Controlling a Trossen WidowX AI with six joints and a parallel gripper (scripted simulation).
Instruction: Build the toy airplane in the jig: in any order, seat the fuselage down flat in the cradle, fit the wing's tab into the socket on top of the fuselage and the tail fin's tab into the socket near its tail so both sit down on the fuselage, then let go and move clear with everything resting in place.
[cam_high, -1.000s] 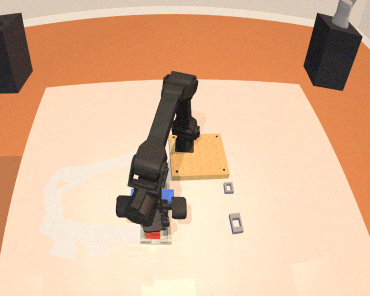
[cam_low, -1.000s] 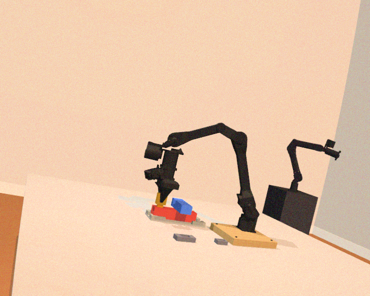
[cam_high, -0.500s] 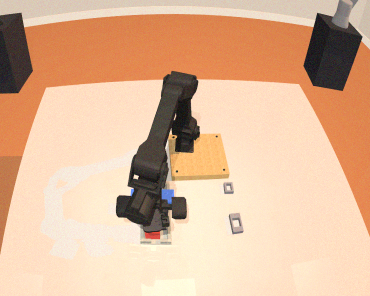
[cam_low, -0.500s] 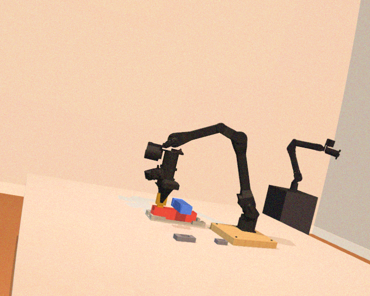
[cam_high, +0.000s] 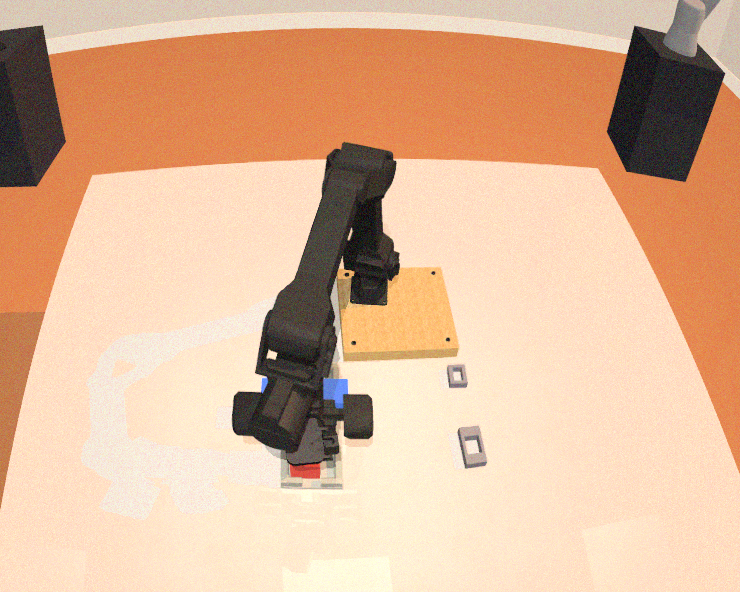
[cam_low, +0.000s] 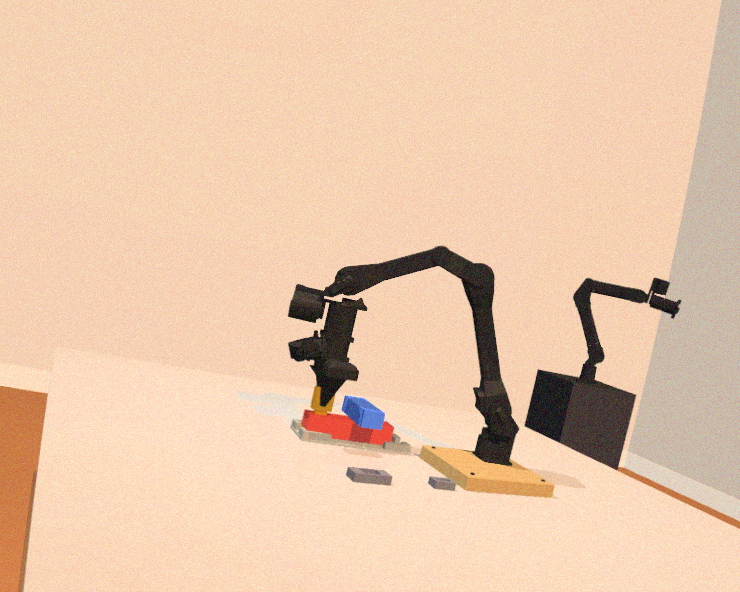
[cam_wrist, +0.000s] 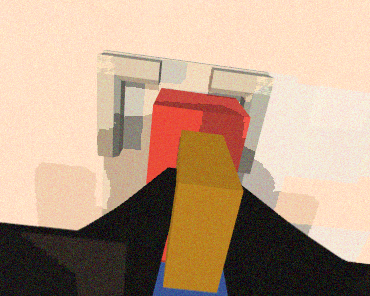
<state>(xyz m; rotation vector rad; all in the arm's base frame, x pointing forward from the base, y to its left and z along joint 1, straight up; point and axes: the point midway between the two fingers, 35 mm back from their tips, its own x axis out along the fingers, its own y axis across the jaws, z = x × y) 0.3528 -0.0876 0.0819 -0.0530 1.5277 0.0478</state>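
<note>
The red fuselage (cam_high: 304, 471) (cam_low: 327, 425) (cam_wrist: 172, 125) lies lengthwise in the pale grey cradle (cam_high: 288, 483) (cam_low: 314, 435) (cam_wrist: 108, 100). The blue wing (cam_high: 336, 391) (cam_low: 364, 413) lies crosswise on top of the fuselage; the tab joint is hidden. My gripper (cam_low: 323, 401) (cam_wrist: 196, 180) is shut on the orange-yellow tail fin (cam_low: 317, 398) (cam_wrist: 204, 230) and holds it upright over the fuselage's end away from the arm's base. The fin's lower end is at the fuselage's top in the exterior view. The socket is hidden, and I cannot tell whether the tab is in it.
A larger grey hollow block (cam_high: 472, 456) (cam_low: 369, 475) and a smaller one (cam_high: 457, 375) (cam_low: 441, 483) lie beside the cradle. The wooden base board (cam_high: 413, 314) (cam_low: 518, 481) carries the arm. Another arm stands on a black pedestal (cam_low: 592, 419) in the background.
</note>
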